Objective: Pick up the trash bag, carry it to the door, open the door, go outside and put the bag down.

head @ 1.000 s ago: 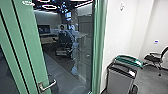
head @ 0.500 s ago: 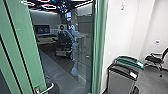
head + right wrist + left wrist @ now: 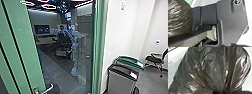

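The trash bag (image 3: 214,70), dark and glossy, is filling much of the left wrist view, its thin plastic bulging, creasing and catching bright glints above pale floor (image 3: 171,72). A green-framed door (image 3: 22,45) is standing at the head view's left. Whether either gripper is gripping or opening, I cannot tell.

Door handle (image 3: 48,88): its mounting plate is running past the head view's bottom edge. Grey bin (image 3: 119,81): its base is being cut off there, while its body is partly hiding the teal-topped bin (image 3: 130,61). Chair (image 3: 155,59): its back is crossing the right edge. Person (image 3: 65,35) behind glass: the hands are appearing too small to make out. Trash bag (image 3: 214,70): dark film is concealing the contents; the left wrist view's upper edge is cropping it.
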Controlling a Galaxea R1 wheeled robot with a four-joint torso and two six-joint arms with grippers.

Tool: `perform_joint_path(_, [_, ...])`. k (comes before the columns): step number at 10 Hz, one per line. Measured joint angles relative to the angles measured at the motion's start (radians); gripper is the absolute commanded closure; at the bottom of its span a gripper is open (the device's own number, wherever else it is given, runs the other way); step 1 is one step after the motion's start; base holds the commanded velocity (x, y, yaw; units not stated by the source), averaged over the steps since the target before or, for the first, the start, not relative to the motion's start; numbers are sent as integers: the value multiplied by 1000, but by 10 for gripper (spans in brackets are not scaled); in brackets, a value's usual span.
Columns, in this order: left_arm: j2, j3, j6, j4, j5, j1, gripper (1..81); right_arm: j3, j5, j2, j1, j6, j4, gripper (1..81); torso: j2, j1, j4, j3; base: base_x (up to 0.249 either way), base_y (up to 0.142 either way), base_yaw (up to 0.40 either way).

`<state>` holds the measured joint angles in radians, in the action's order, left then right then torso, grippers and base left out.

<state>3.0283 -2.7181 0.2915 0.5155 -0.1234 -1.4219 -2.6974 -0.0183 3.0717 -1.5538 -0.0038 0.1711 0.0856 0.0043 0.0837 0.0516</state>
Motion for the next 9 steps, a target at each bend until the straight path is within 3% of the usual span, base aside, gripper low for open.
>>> perform_joint_path(9, [0, 0, 0, -15, 0, 1, 811, -1, 0, 3, 2, 0, 0, 10, 0, 0, 0, 0, 0, 0, 0])
